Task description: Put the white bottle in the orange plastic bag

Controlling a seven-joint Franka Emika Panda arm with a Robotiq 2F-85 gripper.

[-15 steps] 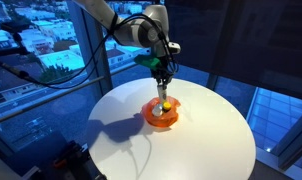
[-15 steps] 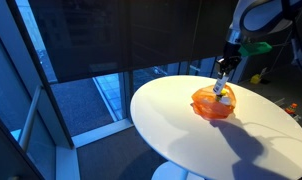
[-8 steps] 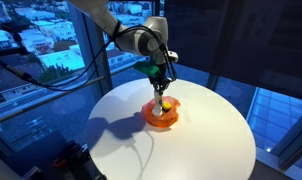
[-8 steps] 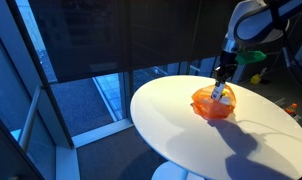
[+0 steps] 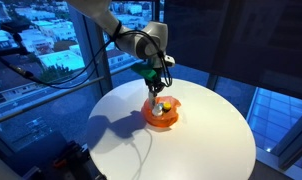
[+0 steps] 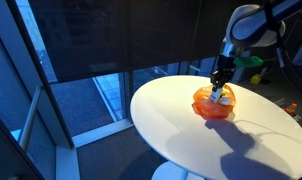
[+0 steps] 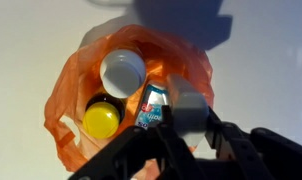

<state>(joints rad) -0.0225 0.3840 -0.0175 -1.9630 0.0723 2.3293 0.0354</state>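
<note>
Wrist view is showing the white bottle (image 7: 123, 70) sitting inside the orange plastic bag (image 7: 67, 95), at ten o'clock from the gripper (image 7: 181, 122); its fingers are about a third open.

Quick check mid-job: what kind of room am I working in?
Probably an upper-floor office or lounge in a tall building: floor-to-ceiling glass windows look down on city rooftops, and the orange plastic bag sits on a round white table beside them.

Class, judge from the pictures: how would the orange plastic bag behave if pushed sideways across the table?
Probably floppy: the orange plastic bag has thin, crumpled walls that would buckle first. The white bottle and yellow-capped container inside likely weigh it down, so it may drag or tip them.
</note>
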